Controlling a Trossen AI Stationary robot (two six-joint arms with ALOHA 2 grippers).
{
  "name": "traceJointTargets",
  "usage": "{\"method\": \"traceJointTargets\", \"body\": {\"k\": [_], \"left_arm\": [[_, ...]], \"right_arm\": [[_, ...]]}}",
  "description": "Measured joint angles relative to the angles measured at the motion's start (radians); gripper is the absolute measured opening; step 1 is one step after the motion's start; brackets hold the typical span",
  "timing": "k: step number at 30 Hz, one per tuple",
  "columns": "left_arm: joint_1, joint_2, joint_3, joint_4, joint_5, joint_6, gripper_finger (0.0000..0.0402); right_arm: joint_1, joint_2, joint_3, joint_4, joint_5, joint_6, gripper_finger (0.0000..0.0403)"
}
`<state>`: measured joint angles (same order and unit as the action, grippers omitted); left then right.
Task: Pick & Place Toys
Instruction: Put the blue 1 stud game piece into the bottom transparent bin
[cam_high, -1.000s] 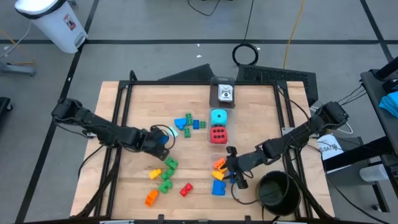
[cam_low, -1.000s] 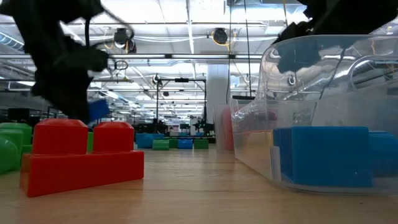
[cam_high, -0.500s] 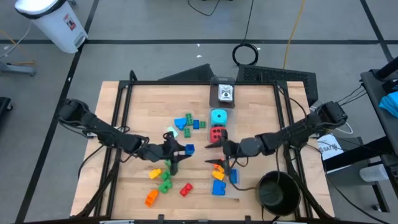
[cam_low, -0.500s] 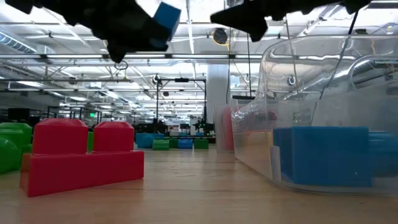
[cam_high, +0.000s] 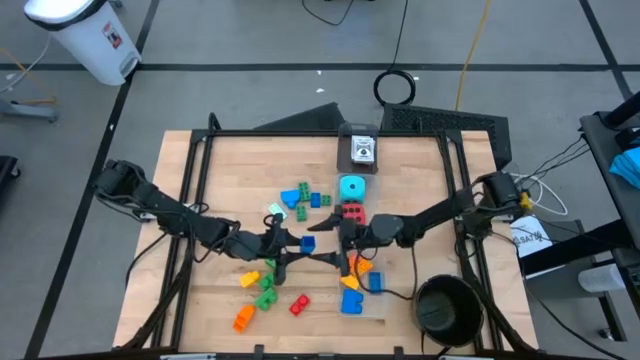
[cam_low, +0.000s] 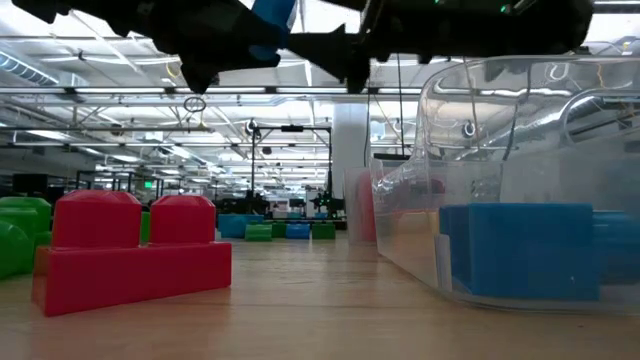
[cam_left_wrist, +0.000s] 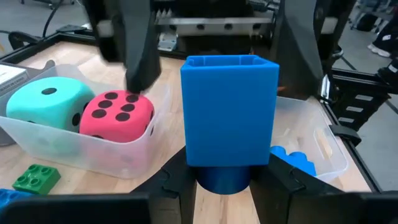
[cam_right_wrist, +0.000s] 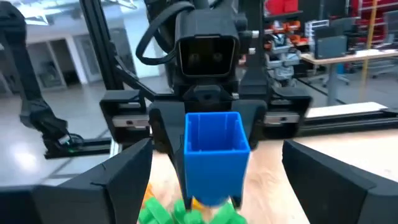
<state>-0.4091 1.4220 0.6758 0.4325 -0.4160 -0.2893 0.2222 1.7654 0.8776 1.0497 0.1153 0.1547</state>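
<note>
The left gripper (cam_high: 303, 243) clamps a blue brick (cam_left_wrist: 229, 114) mid-table; the right gripper (cam_right_wrist: 214, 177), fingers spread wide and empty, faces it.

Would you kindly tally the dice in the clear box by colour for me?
Cyan die: 1
Red die: 1
Total: 2

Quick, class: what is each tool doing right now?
Left tool: closed on the blue brick.
Right tool: open, its fingers either side of the brick, not gripping.
</note>
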Motion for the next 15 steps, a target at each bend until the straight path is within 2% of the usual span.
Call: {"method": "traceJointTargets", "body": {"k": [5,8,11,15], "left_arm": [[0.000,0.000,0.000,-0.002,0.005,-0.004,0.0117],[0.000,0.000,0.000,-0.003,0.006,-0.008,0.0117],[0.000,0.000,0.000,-0.008,0.007,-0.012,0.0117],[0.000,0.000,0.000,-0.009,0.006,-0.027,0.0117]], "right_arm": [[-0.014,0.068,0.045,0.043,-0.015,-0.003,0.0319],[-0.014,0.070,0.057,0.042,-0.015,-0.013,0.0297],[-0.014,0.070,0.059,0.037,-0.015,-0.018,0.0257],[-0.014,0.070,0.059,0.037,-0.016,-0.018,0.0179]]}}
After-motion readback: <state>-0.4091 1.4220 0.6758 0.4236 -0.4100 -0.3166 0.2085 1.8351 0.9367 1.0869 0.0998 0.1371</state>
